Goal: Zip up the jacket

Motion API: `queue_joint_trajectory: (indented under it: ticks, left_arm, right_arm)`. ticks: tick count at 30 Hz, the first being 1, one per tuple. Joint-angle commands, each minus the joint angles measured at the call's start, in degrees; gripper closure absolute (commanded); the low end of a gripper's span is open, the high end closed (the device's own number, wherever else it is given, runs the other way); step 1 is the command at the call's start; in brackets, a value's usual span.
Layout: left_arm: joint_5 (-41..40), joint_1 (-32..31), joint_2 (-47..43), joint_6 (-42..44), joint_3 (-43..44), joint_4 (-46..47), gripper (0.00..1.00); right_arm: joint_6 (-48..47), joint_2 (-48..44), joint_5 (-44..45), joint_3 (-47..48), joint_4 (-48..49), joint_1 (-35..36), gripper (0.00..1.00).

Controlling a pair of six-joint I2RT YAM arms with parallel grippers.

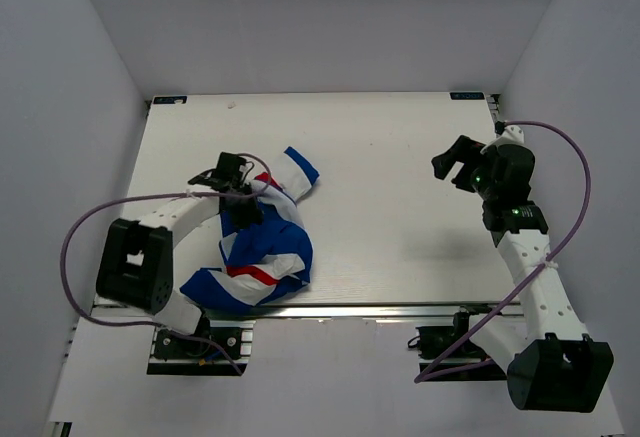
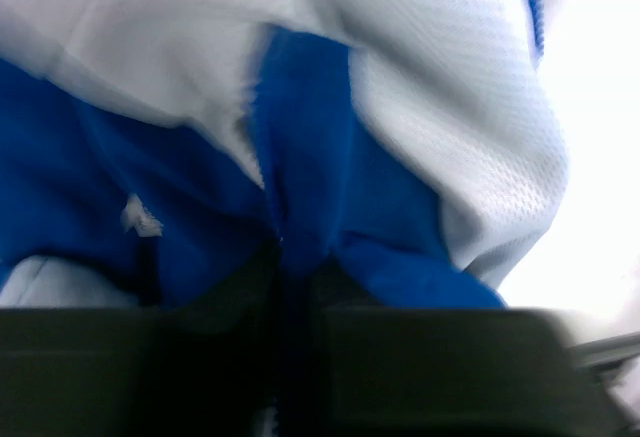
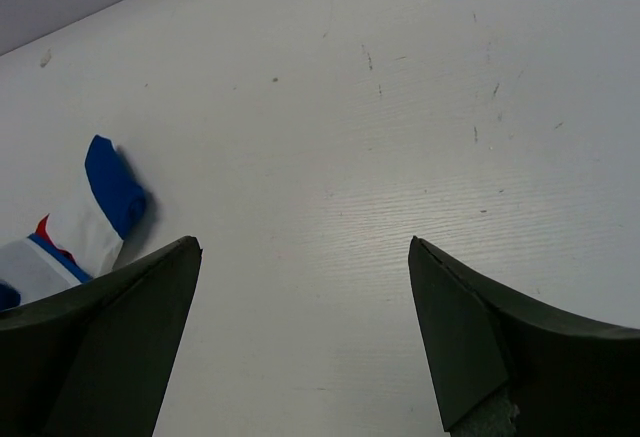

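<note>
On the left half of the table, the jacket is found lying in a crumpled heap close to the near edge, just ahead of the left arm's base. Blue, white and red panels are folded over one another, and no zip line can be made out from above. One white part with a blue end is seen stretching out from the heap toward the far right.

The left gripper is positioned at the far edge of the heap, in contact with the cloth. In the left wrist view, the frame is filled by the jacket: white mesh fabric above, blue fabric below. A fold of blue cloth is seen running down into the narrow gap of the left gripper, and the dark fingers are drawn close together on that fold. The fold is therefore pinched between them. The picture is blurred, and the exact part of the jacket that is held cannot be told.

The right gripper is held above the bare right side of the table, well apart from the jacket. In the right wrist view, the right gripper is shown with its jaws spread wide and nothing between them; only the white table is seen in the gap. The blue-ended part of the jacket is visible at the left edge of that view.
</note>
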Motion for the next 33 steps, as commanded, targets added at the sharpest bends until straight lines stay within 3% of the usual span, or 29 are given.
queue_joint_trajectory:
  ticks: [1,2,6,10,13,17,18,19,20,21,22,26,30,33]
  left_arm:
    - [-0.28,-5.27,5.54,1.09,6.46,5.42,0.82]
    - [-0.64,-5.64,7.32,2.66,11.17,4.9,1.0]
    - [1.64,-7.04,10.76,7.07,22.8,6.29,1.0]
    - [3.3,-10.55,9.01,11.81,31.42,14.0,1.0]
    - [10.14,-12.4,9.88,18.73,39.41,14.65,1.0]
    - [18.24,-15.13,8.31,24.98,40.68,16.05,1.0]
    - [18.34,-15.48,6.82,25.61,39.45,15.96,0.92]
    - [15.56,-15.48,6.02,25.62,35.78,15.62,0.76]
    - [12.74,-15.48,5.49,25.18,33.83,14.83,0.3]
    - [9.41,-15.48,5.05,24.31,31.9,12.3,0.02]
    - [3.63,-15.48,4.61,23.6,28.22,10.79,0.02]
    - [-3.97,-15.48,3.3,19.66,21.61,3.93,0.02]
    - [-6.7,-15.48,-0.66,14.38,15.63,4.35,0.02]
    - [-8.63,-15.48,-0.76,11.21,13.77,4.72,0.02]
  right_arm:
    - [0.26,-0.74,-3.92,-0.15,2.5,-0.05,0.11]
    - [0.08,-1.27,-4.62,-0.33,3.03,-0.05,0.11]
    - [-0.44,-2.68,-6.12,-0.51,3.21,-0.14,0.11]
    - [-0.89,-3.03,-8.05,0.2,1.9,-0.14,0.11]
    - [-1.06,-2.86,-10.25,0.2,2.42,-0.14,0.11]
    - [-1.15,-2.42,-12.01,-0.42,3.21,-0.14,0.11]
    - [-1.15,-2.24,-12.27,-0.42,3.13,-0.14,0.11]
    - [-1.58,-1.46,-12.19,-0.07,2.6,-0.05,0.11]
    - [-2.02,-1.01,-12.1,0.28,1.55,-0.14,0.11]
    - [-2.29,-0.49,-11.67,0.98,0.93,-0.14,0.11]
    - [-2.47,0.47,-11.4,1.42,0.49,-0.14,0.11]
    - [-4.66,2.85,-11.65,2.13,0.05,-0.14,0.11]
    - [-6.07,7.32,-14.73,3.36,1.54,0.65,0.11]
    - [-9.92,10.14,-8.36,5.99,0.76,6.86,0.11]
